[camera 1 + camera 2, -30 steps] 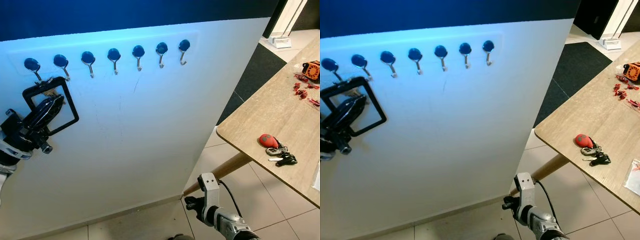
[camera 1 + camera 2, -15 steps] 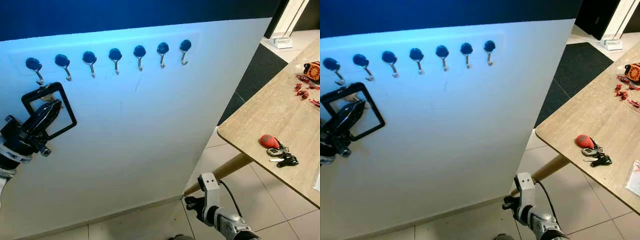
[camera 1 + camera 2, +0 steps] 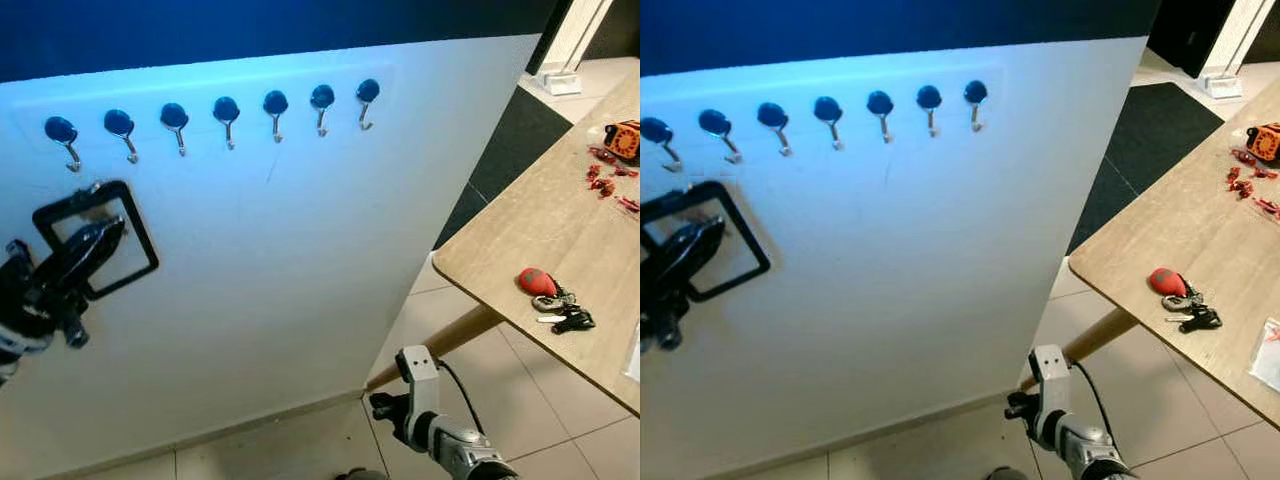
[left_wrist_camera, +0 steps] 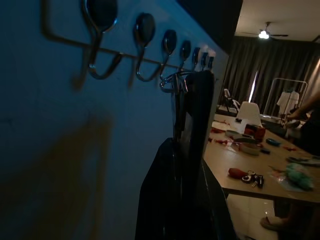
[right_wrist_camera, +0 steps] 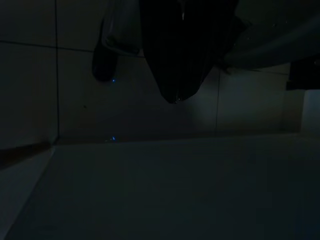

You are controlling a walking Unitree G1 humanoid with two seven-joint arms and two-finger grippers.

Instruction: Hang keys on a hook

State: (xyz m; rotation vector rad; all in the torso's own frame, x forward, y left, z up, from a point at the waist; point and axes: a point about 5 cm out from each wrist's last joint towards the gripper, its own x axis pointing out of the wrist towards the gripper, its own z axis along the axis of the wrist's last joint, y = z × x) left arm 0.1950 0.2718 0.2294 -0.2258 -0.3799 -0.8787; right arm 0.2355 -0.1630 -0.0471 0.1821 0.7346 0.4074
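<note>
Risk: my left claw (image 3: 95,235), clamped on the key ring (image 4: 172,82), sits left of frame under the hooks (image 3: 127,133); ring could miss.
Right claw (image 3: 385,405): idle; grip state I cannot tell.

Hooks (image 3: 174,118) apparently bare; wall (image 3: 300,260) close behind.

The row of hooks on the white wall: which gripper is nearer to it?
Left. The left gripper is raised just below the hooks, holding a black-framed key ring. The right gripper hangs low near the floor.
</note>
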